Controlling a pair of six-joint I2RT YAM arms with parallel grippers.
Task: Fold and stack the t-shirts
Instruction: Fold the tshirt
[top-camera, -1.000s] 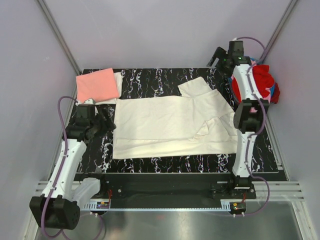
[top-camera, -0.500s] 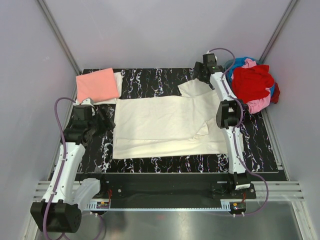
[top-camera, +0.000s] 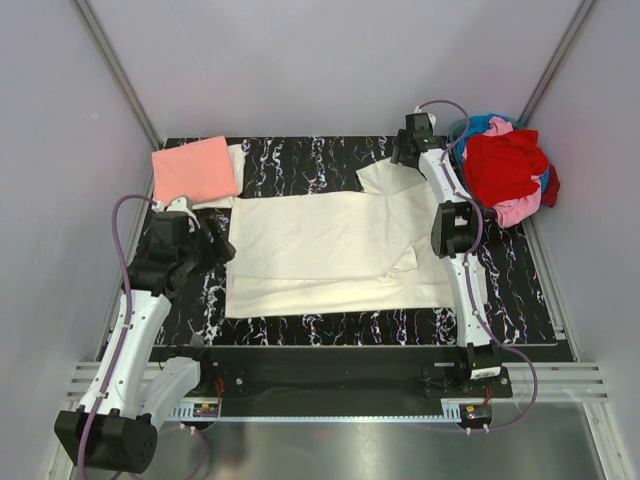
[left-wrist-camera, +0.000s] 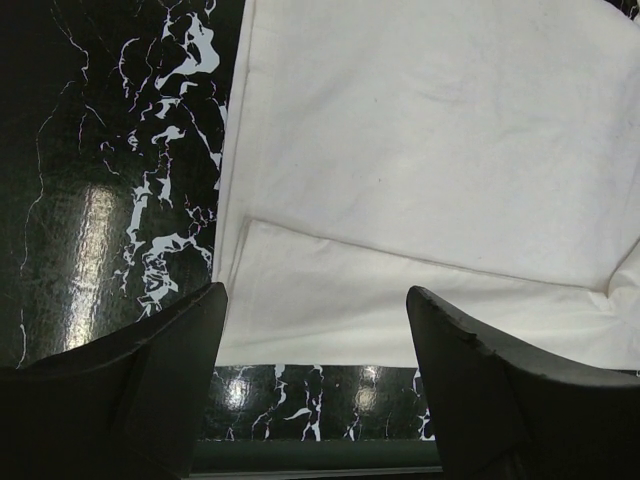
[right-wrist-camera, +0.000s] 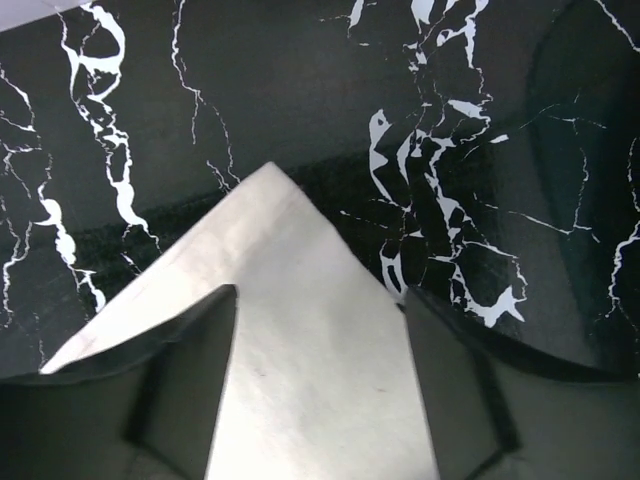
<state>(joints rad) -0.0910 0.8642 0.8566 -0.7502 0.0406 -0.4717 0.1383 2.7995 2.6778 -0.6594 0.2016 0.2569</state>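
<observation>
Cream cloth covers the middle of the black marbled surface: the cream t-shirt lies spread flat between the two arms.

The left claw hangs high just off the shirt's left edge, with its two fingers wide apart and nothing between them. In the left wrist view that edge runs straight ahead of the claw. A doubled layer of cloth lies directly in front of the gap, and bare surface shows beside the left-hand finger.

The right claw sits at the far right corner of the shirt, over the sleeve. Its fingers are also spread, and the pointed tip of the sleeve lies flat between them, reaching a little past the fingertips. Whether the fingers touch the cloth cannot be told.

Beyond the left claw, at the far left corner, the salmon-pink t-shirt rests folded on the white t-shirt. Just to the right of the right claw lies the heap of red, pink and blue t-shirts, bunched and unfolded at the surface's edge.
</observation>
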